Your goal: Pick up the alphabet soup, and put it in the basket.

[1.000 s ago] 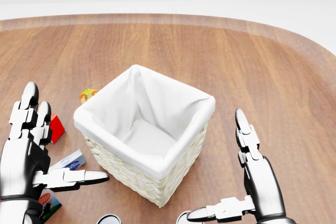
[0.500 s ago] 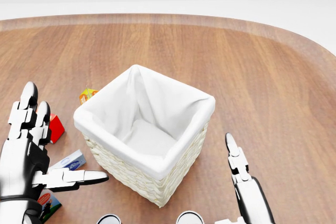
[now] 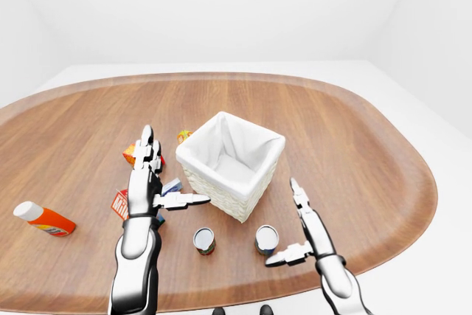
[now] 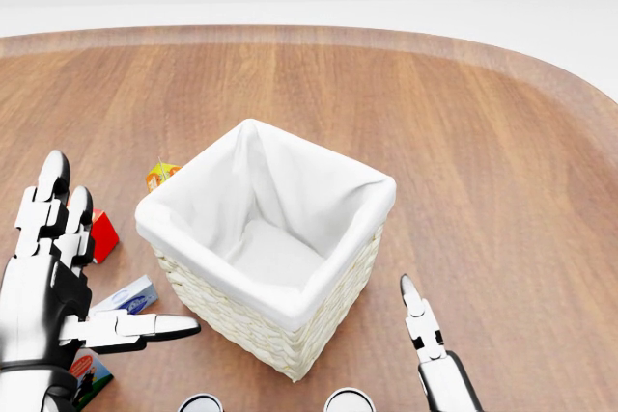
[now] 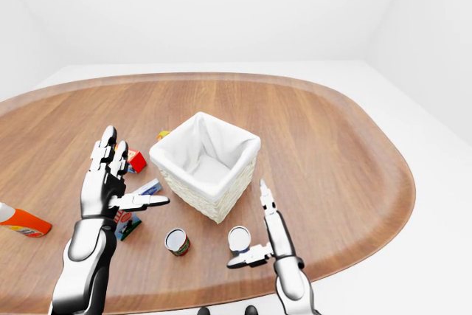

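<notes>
The alphabet soup [image 3: 266, 240] is, as best I can judge, the paler of two upright cans standing on the bench [image 3: 354, 145] just below the basket [image 3: 221, 191] in the left-eye view; the labels are too small for me to be sure. The other can [image 3: 204, 241] is standing a little to its left, apart from it. I am holding the right robot hand [image 3: 313, 235] just to the right of the paler can, fingers spread and straight, with the thumb pointing towards the can but not touching it. The left robot hand [image 3: 144, 193] is hovering left of the basket, also spread wide, its thumb reaching towards the wicker wall and gripping nothing. The white-lined basket is sitting upright near the middle of the bench. A few small boxes [image 3: 131, 154] are lying around and partly under the left robot hand, and an orange bottle [image 3: 44, 219] is lying on its side far to the left.
</notes>
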